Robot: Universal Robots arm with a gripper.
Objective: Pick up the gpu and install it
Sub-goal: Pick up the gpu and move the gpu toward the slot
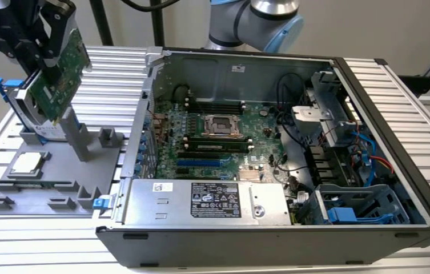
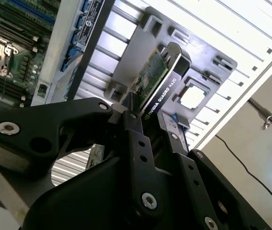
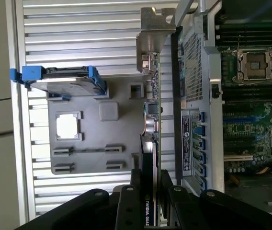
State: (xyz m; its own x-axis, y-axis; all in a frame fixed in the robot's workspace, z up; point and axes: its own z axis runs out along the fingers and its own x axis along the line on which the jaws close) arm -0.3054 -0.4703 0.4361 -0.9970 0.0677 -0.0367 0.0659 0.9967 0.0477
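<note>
We see gripper (image 2: 148, 125) clamped on one end of gpu (image 2: 161, 76), its length running straight out, raised over gray tray (image 1: 102, 166); computer case (image 1: 260, 245) toward exterior view's right.

Ribbed silver table (image 1: 112, 80), open black computer case (image 1: 260, 248) standing on it, grey parts holder (image 1: 70, 171) just beside the case.

gpu (image 1: 62, 68) above tray (image 1: 102, 166), case (image 1: 276, 244) beside

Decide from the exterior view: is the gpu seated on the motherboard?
No, the gripper holds the gpu over the grey tray, outside the case.
</note>
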